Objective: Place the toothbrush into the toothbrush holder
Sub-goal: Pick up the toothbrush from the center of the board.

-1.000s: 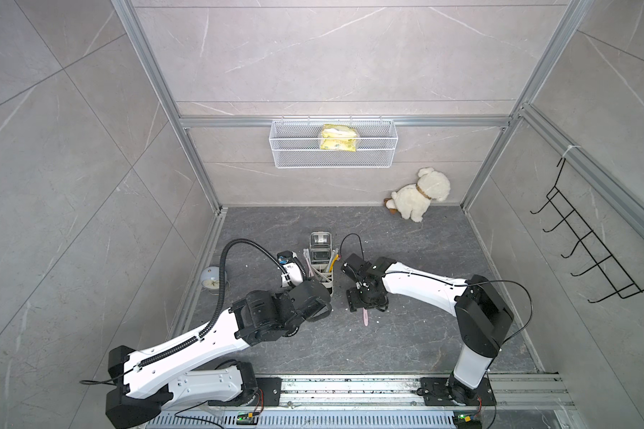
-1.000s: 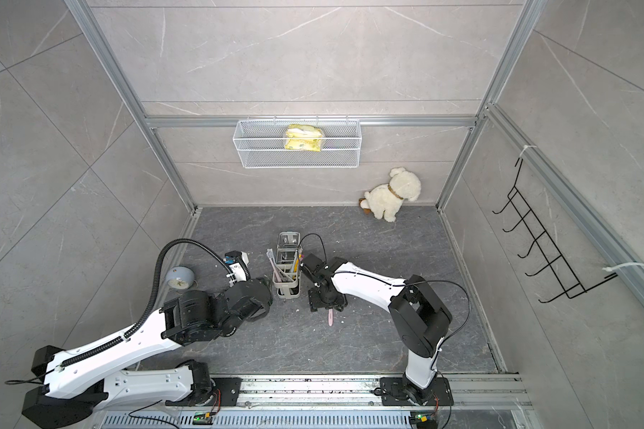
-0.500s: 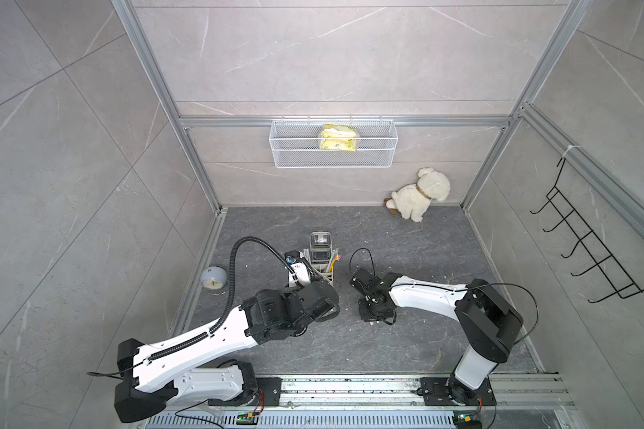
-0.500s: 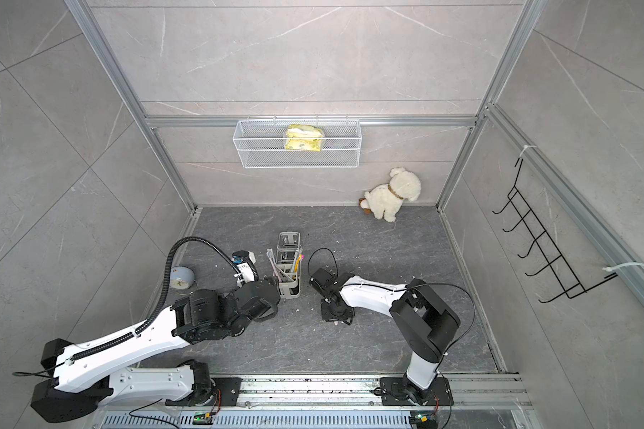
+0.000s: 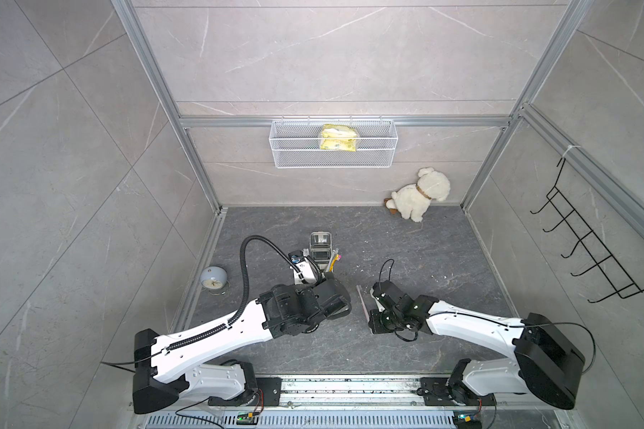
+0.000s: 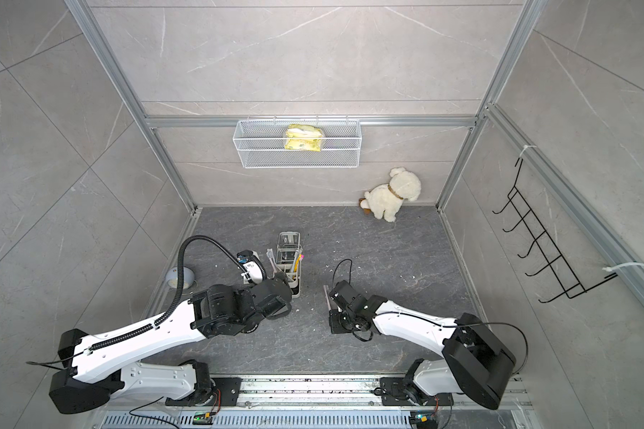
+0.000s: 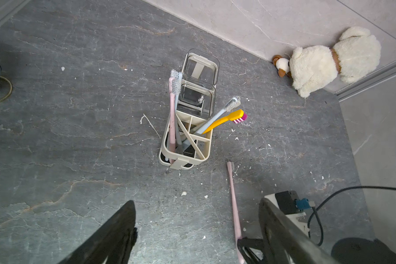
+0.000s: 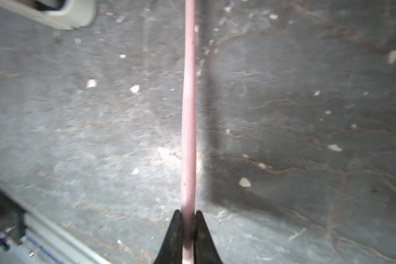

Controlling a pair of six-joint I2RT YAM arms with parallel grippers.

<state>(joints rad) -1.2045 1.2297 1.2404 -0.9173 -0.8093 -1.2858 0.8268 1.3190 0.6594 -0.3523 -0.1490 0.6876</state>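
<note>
One pink toothbrush lay flat on the grey stone floor, its bristled head pointing toward the toothbrush holder, near its corner but clear of it. The right gripper had its jaws pinched shut on the tail end of the handle, with the shaft running straight out from between them. Whether that end was off the floor could not be told.

The brush looked light, slim and fairly stiff, with a smooth, narrow handle. I judged that such a thin shaft could swivel in a two-finger pinch. Held at the very tail, the long free end would likely droop or swing once raised. A hold nearer the middle or neck would probably steady it better and leave the tail free to go down into a compartment.

The cream holder stood upright with four other brushes standing or leaning in its divided compartments, and two clear cups in its far part. The compartment at its near right corner looked empty.

The left gripper hung above the floor just short of the holder, jaws spread wide and holding nothing.

Farther off, a plush dog sat against the back wall and a small clock stood by the left wall.
</note>
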